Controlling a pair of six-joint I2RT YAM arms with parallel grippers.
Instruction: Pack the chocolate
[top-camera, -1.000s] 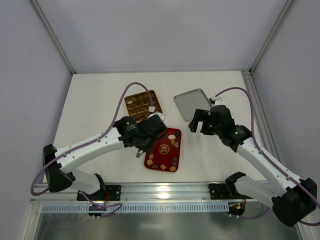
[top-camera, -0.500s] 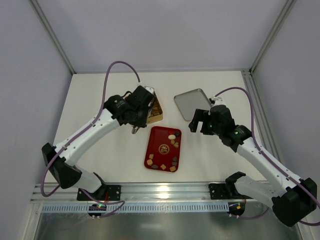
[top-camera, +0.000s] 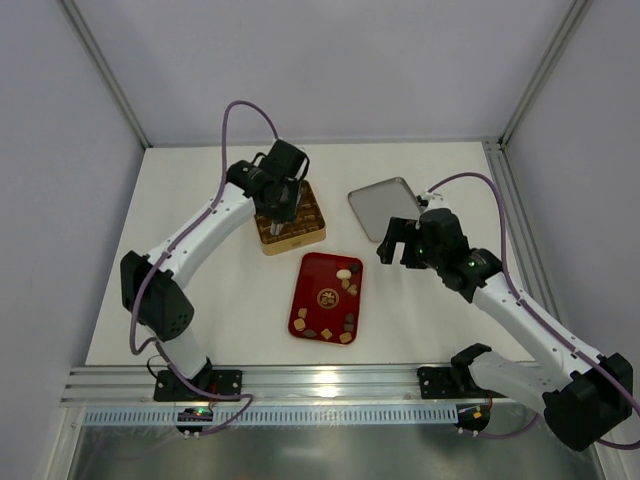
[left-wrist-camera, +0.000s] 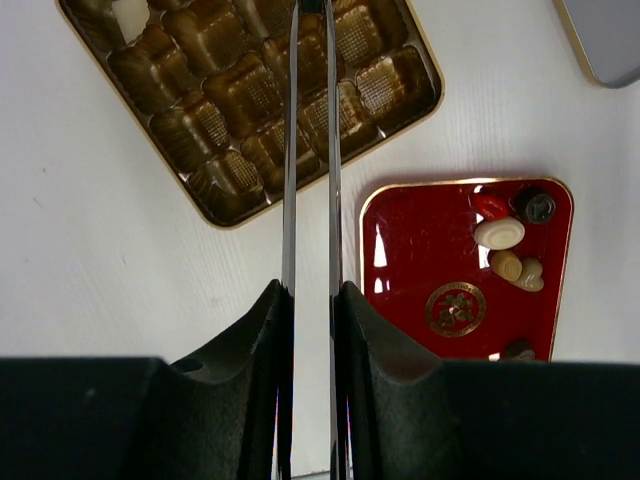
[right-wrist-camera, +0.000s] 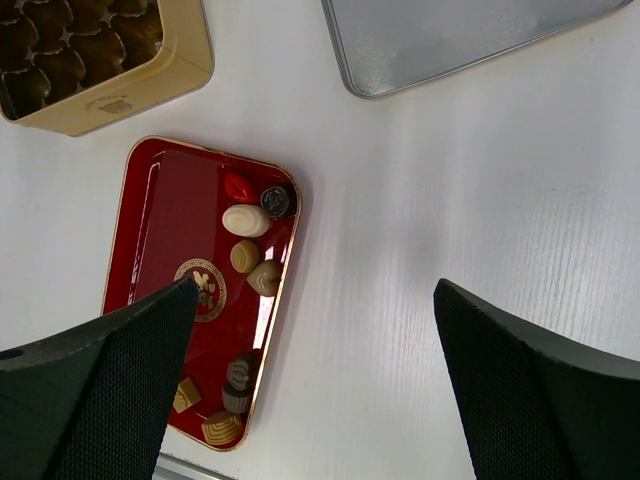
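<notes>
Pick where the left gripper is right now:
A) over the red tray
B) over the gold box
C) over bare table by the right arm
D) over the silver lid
B: in the top view the left gripper hangs over the gold box, and its wrist view shows the box's compartments beneath it.
</notes>
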